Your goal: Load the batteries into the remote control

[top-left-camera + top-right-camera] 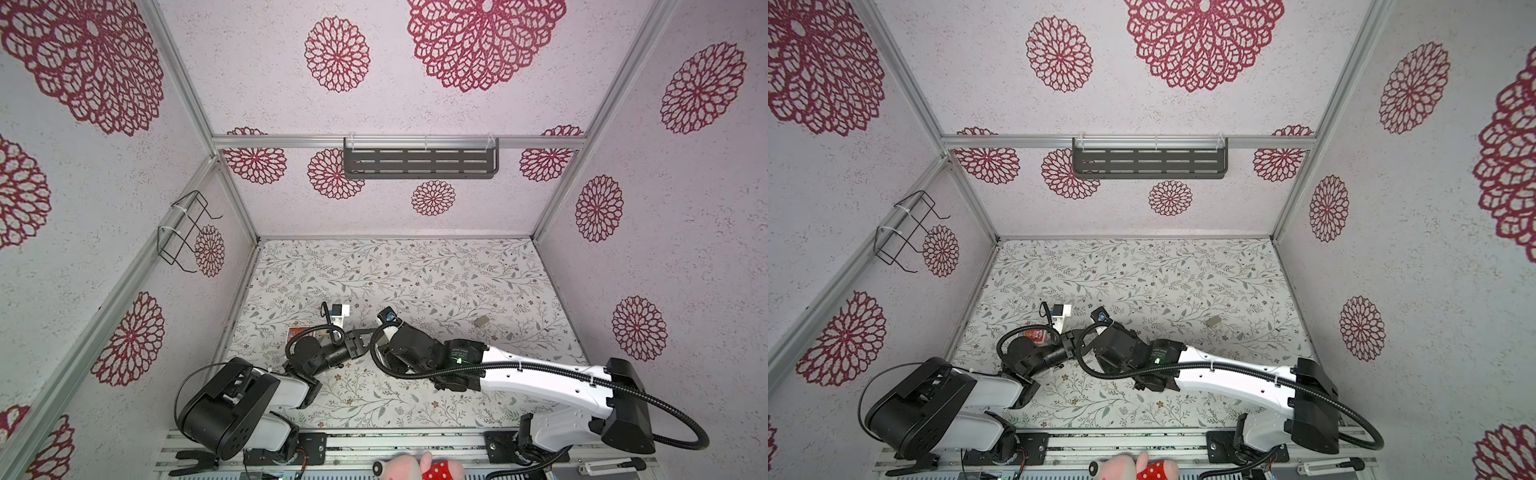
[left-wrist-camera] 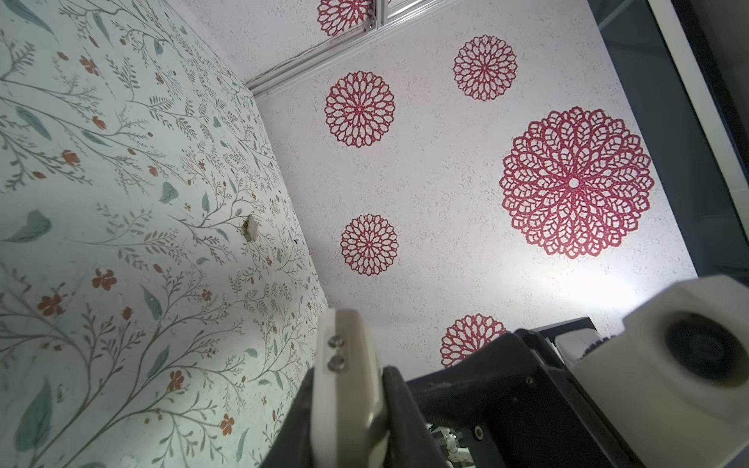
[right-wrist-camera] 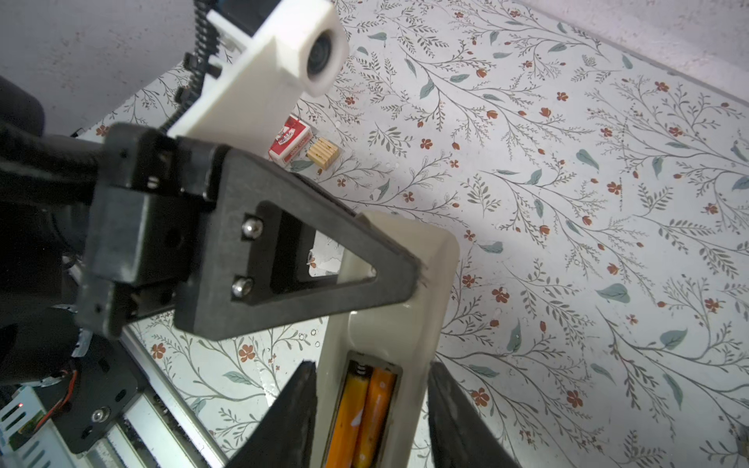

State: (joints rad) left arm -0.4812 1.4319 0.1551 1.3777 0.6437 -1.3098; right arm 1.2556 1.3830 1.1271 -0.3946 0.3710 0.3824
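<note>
The remote control is held off the table, beige back towards the right wrist camera, its battery bay uncovered. Two orange batteries lie side by side inside that bay. My left gripper is shut on the remote control, pinching its flat faces near one end; its black finger crosses the handset. My right gripper straddles the bay end and is open: one finger rests against the remote's side, the other stands a little apart. In both top views the two wrists meet left of the table's middle, left gripper.
A red card box and a tan wooden block lie on the floral table below the left arm. A small pale flat piece lies further right. A plush toy sits at the front rail.
</note>
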